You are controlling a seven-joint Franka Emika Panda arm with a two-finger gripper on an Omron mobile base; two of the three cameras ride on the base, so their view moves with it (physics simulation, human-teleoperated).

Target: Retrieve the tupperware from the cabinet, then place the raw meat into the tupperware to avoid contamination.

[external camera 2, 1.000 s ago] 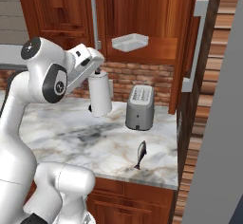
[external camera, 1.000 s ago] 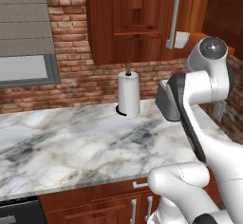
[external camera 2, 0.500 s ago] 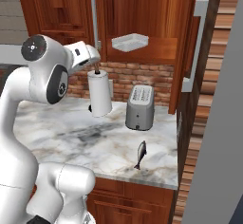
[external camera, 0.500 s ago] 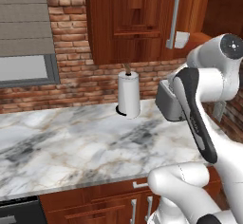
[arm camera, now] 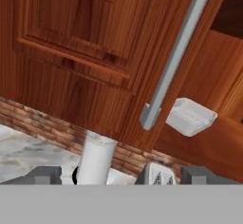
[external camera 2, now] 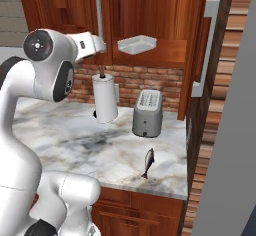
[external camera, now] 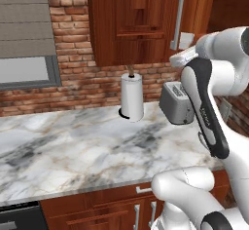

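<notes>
The little white tupperware [arm camera: 191, 116] sits on the shelf inside the open cabinet [arm camera: 85, 52], up at about one o'clock from the gripper [arm camera: 118, 174], not touching it, and the gripper's two fingers are spread wide with nothing between them

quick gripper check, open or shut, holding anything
Gripper: jaws open, holding nothing, facing the cabinet with the tupperware ahead on its shelf.
</notes>
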